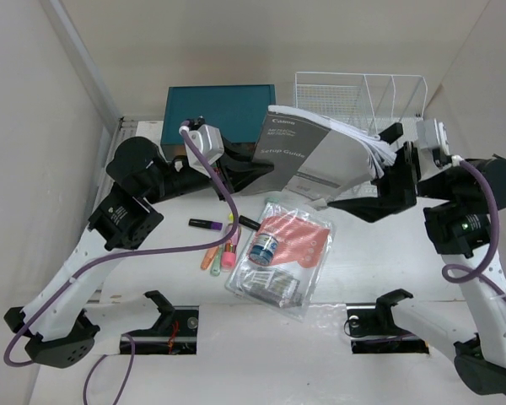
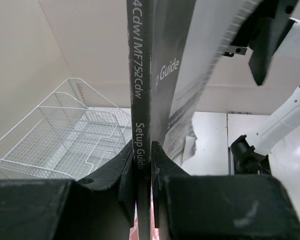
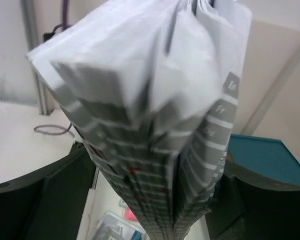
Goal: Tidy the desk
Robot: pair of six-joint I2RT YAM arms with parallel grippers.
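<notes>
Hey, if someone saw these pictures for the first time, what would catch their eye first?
The grey setup guide, held over the middle of the desk, with the left gripper shut on its spine and the right gripper closing on its fanned pages. Below it lie a clear plastic bag of small items and, to the bag's left, some bright markers.

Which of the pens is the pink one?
The pink highlighter, closest to the plastic bag; the orange pen and green pen lie left of it.
</notes>
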